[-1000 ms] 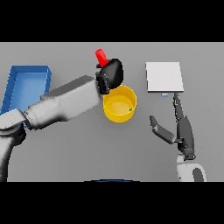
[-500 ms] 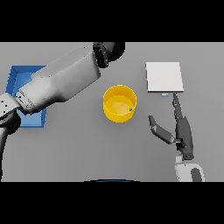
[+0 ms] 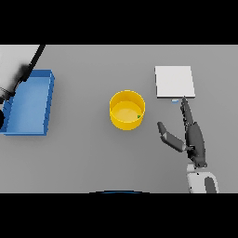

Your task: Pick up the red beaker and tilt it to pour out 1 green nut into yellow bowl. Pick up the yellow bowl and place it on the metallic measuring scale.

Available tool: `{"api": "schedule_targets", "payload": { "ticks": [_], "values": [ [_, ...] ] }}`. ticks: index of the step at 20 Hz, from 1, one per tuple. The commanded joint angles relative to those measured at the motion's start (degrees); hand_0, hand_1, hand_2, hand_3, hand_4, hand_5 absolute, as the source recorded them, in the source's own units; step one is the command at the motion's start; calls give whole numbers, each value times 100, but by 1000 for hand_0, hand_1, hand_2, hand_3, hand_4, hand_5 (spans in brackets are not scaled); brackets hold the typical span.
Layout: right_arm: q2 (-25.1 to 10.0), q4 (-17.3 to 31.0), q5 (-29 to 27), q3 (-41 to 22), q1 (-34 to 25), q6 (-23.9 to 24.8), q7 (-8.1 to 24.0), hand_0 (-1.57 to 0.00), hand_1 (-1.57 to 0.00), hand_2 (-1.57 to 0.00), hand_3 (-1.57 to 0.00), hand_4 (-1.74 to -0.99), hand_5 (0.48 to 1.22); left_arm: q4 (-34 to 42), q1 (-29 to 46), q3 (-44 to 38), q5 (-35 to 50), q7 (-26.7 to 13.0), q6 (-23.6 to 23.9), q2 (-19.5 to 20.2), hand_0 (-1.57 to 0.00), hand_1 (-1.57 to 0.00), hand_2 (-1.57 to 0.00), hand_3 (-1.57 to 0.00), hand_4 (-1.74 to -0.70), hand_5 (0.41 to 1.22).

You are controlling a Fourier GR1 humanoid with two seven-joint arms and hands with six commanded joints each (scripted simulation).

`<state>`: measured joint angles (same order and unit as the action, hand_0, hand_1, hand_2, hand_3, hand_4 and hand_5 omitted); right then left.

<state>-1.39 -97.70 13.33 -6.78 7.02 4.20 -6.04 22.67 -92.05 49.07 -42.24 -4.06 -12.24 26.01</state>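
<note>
A yellow bowl (image 3: pixel 127 110) holding 1 green nut (image 3: pixel 138 116) sits mid-tabletop (image 3: pixel 83 158). The right hand (image 3: pixel 191 135), fingers straight and released, rests near the metallic measuring scale (image 3: pixel 174 82). A blue tray (image 3: pixel 29 103) lies left.

Bench-style test setting, resembling a laboratory workstation: a plain grey table (image 3: pixel 83 158) carries a flat metallic measuring scale (image 3: pixel 174 82), a yellow bowl (image 3: pixel 127 109) and a blue tray (image 3: pixel 29 104), all set well apart, with no household furnishings.
</note>
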Motion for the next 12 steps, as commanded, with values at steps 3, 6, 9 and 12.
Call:
{"api": "schedule_targets", "payload": {
  "ticks": [3, 6, 9, 12],
  "values": [
    [-52, 113, -92, 69, 3, -50, -119, 1, 1, 1, 1, -1222, 590, -236, 348, -816, 1019, -37, 446, 388, -1571, -1571, -1562, -1383, -1735, 1221],
    [-113, 266, -128, 111, -95, -97, -262, 1, 1, 1, 1, -1222, 586, -86, 956, -1353, 1897, -104, 874, 815, -1571, -1571, -1566, -1426, -1738, 1221],
    [-148, 219, -78, 63, -119, -119, -303, 1, 1, 1, 1, -1217, 595, 466, 1728, -1739, 2633, -729, 1435, 1245, -1571, -1571, -1569, -1415, -1739, 1221],
    [-180, 239, 51, -4, -38, -112, -259, 1, 1, 1, 1, -1212, 610, 1408, 2747, -2018, 3348, -1343, 2138, 1550, -1571, -1571, -1570, -1445, -1740, 1221]
  ]
}}
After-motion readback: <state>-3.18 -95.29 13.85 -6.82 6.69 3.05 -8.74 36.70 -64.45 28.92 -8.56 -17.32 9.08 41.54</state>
